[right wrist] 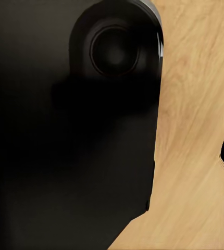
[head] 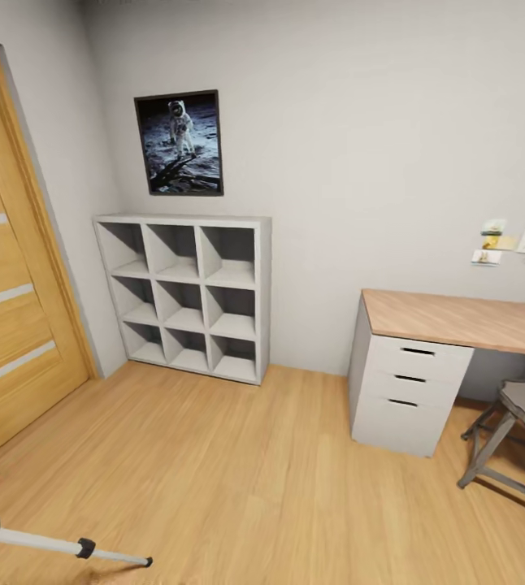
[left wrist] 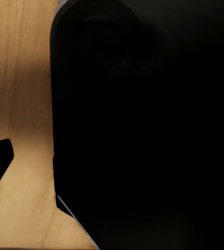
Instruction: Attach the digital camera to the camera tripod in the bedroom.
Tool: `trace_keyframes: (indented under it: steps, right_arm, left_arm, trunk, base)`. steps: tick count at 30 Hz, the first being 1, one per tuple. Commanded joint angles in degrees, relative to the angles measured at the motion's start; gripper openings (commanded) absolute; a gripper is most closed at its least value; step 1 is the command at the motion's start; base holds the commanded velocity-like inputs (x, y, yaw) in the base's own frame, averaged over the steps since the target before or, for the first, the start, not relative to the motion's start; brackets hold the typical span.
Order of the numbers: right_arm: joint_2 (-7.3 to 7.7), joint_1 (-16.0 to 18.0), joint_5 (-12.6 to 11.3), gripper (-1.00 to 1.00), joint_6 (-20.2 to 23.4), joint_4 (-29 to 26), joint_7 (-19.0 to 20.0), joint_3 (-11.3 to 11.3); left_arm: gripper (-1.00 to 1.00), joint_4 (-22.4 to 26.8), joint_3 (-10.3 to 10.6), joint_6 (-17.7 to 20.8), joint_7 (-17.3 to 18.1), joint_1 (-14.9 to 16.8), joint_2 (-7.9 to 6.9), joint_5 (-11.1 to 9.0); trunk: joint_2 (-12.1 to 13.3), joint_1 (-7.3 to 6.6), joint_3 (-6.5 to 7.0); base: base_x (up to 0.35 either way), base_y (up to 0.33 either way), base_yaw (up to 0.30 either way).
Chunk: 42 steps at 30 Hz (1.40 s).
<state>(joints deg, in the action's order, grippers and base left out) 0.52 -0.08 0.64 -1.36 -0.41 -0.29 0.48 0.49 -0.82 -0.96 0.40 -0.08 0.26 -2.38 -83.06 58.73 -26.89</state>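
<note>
Head view: you face a corner of the bedroom, with a white nine-cube shelf unit (head: 185, 296) standing on the light wood plank floor (head: 238, 479) against the pale grey wall, a framed astronaut poster (head: 180, 143) above it, a wooden door (head: 6, 301) on the left wall, and a wood-topped desk with white drawers (head: 425, 357) and a grey metal chair (head: 518, 443) at the right. At the floor's near left corner lies one silver metal leg with black joints of the camera tripod (head: 47, 543); its head and the digital camera cannot be placed from here. Left wrist view: a dark robot body panel (left wrist: 143, 130) over the floor; you cannot tell the left gripper's state. Right wrist view: the same dark panel and floor; the right gripper's state is equally unreadable. Judged progress: nothing grasped or attached; finding the camera, picking it up and mounting it all remain.
</note>
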Motion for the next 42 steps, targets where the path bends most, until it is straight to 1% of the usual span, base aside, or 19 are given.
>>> trace_keyframes:
  steps: [1, 37, 41, 42]
  right_arm:
    - [0.01, -0.01, 0.07, 1.0, -0.13, -0.03, -0.04, 0.04]
    - [0.01, -0.01, 0.07, 1.0, -0.65, -0.03, -0.06, -0.04]
    - [0.01, -0.01, 0.07, 1.0, -0.65, -0.03, -0.06, -0.04]
    - [0.01, -0.01, 0.07, 1.0, -0.66, -0.03, -0.06, -0.05]
  left_arm:
    - [1.0, 0.04, -0.06, -0.1, 0.04, -0.01, 0.01, -0.25]
    - [1.0, 0.04, -0.11, -0.1, 0.04, -0.01, -0.06, -0.36]
    - [1.0, 0.04, -0.09, -0.1, 0.04, -0.01, -0.06, -0.74]
    - [1.0, 0.04, -0.08, -0.1, 0.04, -0.01, -0.07, -1.19]
  trunk:
    - [-0.02, 0.0, -0.04]
    - [-0.02, 0.0, -0.04]
    - [-0.02, 0.0, -0.04]
    - [-0.02, 0.0, -0.04]
  base:
    - [0.0, 0.0, 0.269]
    - [0.0, 0.0, 0.269]
    - [0.0, 0.0, 0.269]
    - [0.0, 0.0, 0.269]
